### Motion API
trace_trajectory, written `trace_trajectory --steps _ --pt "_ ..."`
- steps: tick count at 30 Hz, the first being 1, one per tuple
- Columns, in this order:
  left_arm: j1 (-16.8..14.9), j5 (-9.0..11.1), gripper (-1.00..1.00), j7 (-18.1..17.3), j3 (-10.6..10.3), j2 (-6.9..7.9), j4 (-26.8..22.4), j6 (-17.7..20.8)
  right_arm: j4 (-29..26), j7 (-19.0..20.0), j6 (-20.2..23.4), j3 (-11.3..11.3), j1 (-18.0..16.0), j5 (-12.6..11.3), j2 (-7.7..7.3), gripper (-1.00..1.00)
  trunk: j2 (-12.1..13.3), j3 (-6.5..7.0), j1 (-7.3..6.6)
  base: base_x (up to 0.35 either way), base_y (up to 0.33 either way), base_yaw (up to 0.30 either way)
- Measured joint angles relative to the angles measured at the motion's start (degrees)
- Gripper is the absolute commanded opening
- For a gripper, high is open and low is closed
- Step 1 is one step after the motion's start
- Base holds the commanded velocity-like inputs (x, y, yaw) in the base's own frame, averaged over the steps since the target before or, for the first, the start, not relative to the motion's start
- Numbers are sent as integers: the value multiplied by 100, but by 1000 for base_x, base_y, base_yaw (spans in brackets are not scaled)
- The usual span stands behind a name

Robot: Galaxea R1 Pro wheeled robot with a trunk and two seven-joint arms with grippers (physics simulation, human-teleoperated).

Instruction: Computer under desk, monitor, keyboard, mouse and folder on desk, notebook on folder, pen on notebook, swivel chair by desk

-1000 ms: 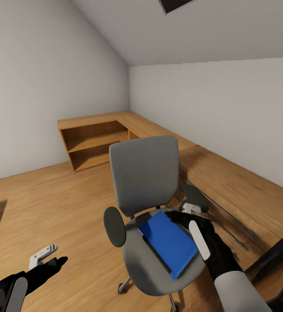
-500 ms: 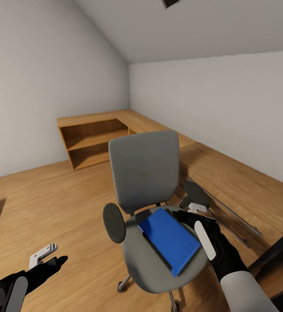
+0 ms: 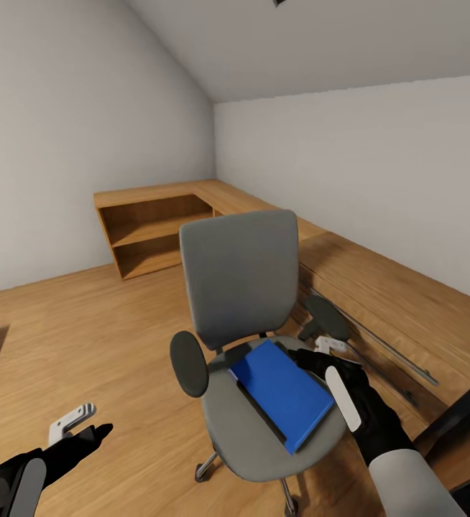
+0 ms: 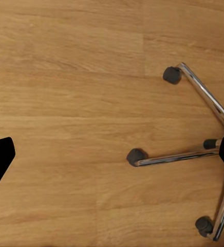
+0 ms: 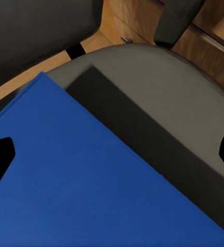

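Note:
The grey swivel chair (image 3: pixel 238 283) stands mid-floor with its back toward the far wall. The bright blue folder (image 3: pixel 282 391) lies flat on its seat (image 5: pixel 168 77). A dark grey-black band, the folder's shadow, lies on the seat beside the folder. My right gripper (image 3: pixel 312 357) hovers open just above the folder's far right corner, and its fingers reach the two sides of the right wrist view (image 5: pixel 112 154). My left gripper (image 3: pixel 83 427) hangs open low at the left over bare floor (image 4: pixel 112 157).
A low light-wood shelving counter (image 3: pixel 156 230) runs along the far and right walls. The chair's chrome star base with casters (image 4: pixel 194 154) spreads over the wood floor (image 3: pixel 84 345). A dark slanted edge (image 3: pixel 465 420) shows at the lower right corner.
The view has tilted slightly, and the room sits a little differently in the picture. My right gripper has edged a bit to the right over the folder's corner. The left arm has not moved.

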Motion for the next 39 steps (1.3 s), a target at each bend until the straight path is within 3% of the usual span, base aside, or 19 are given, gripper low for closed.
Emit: trace_trajectory --steps 12,18,20,39 --pt "5 2 100 -32 21 16 16 -19 9 0 0 32 -1 3 1 100 0 0 -3 110 0 0" --pt "4 30 100 -58 314 9 -5 -6 206 -2 -15 87 0 -10 15 100 0 0 0 57 0 0" --pt "5 35 100 -57 323 8 -35 -3 215 5 -73 109 0 -12 9 100 0 0 0 8 0 0" --pt "1 32 100 -52 333 -2 -79 -1 229 12 -141 163 0 -16 21 100 -761 -341 417 0 0 0"
